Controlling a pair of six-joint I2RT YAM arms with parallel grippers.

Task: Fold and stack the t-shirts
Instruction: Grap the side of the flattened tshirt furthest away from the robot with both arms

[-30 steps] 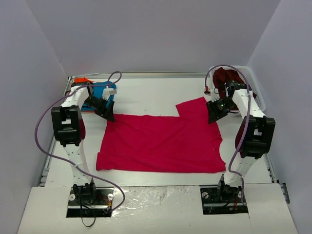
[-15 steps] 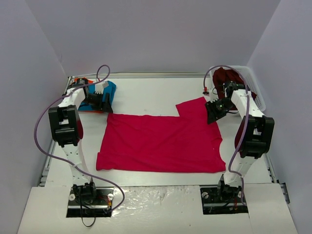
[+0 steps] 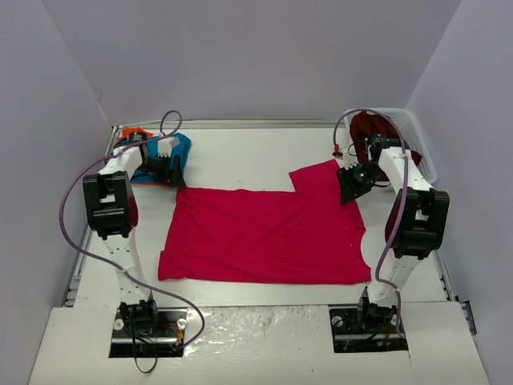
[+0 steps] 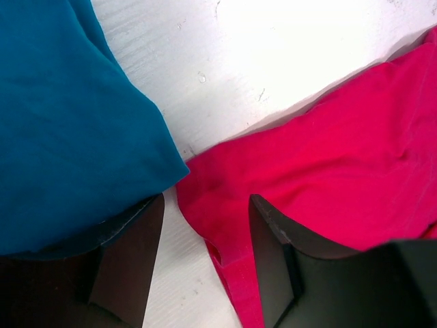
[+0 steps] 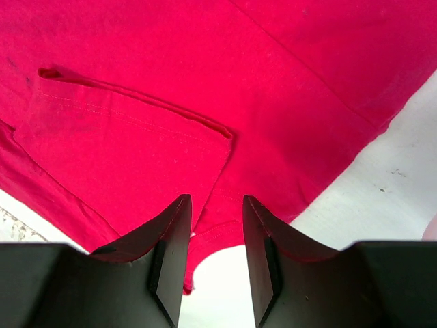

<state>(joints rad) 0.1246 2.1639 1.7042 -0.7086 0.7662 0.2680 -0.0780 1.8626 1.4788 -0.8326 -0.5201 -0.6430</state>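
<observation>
Across the middle of the tabletop (image 3: 240, 160) the pink t-shirt (image 3: 264, 237) lies flat. The left tool (image 4: 206, 205), fingers apart, hangs over its far-left corner beside the blue t-shirt (image 4: 61, 116). The right tool (image 5: 217, 205), also spread and holding nothing, hangs over the folded sleeve (image 5: 130, 137).

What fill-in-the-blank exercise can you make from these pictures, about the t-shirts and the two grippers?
1. The left gripper and the right gripper both have their jaws ____.
2. The blue t-shirt lies at the far ____ corner of the table.
3. The white mesh basket with the dark maroon t-shirt in it stands at the far ____ corner.

Missing words: open; left; right.
</observation>
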